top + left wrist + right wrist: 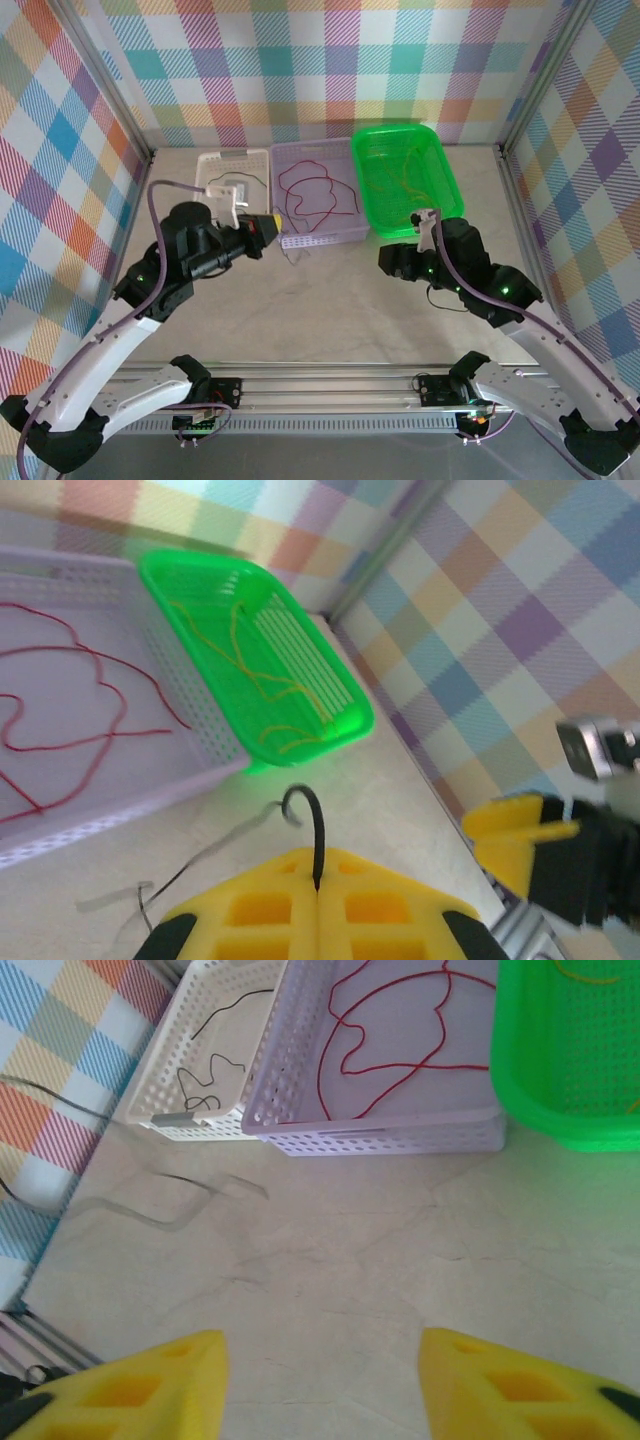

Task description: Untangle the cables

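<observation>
My left gripper (318,892) is shut on a thin black cable (319,832), which curls up out of the closed yellow fingers and hangs down above the table. From above, that gripper (268,226) hangs at the front left corner of the lilac basket (322,238). A red cable (315,190) lies looped in the lilac basket. Yellow-orange cables (262,685) lie in the green basket (444,180). Another black cable (205,1085) rests in the white basket (200,1020). My right gripper (322,1360) stands open over bare table, nothing between its fingers.
The three baskets stand in a row at the back of the table. Checked walls and metal frame posts (125,140) close in the sides. A short dark strand (432,297) hangs from the right arm (480,275).
</observation>
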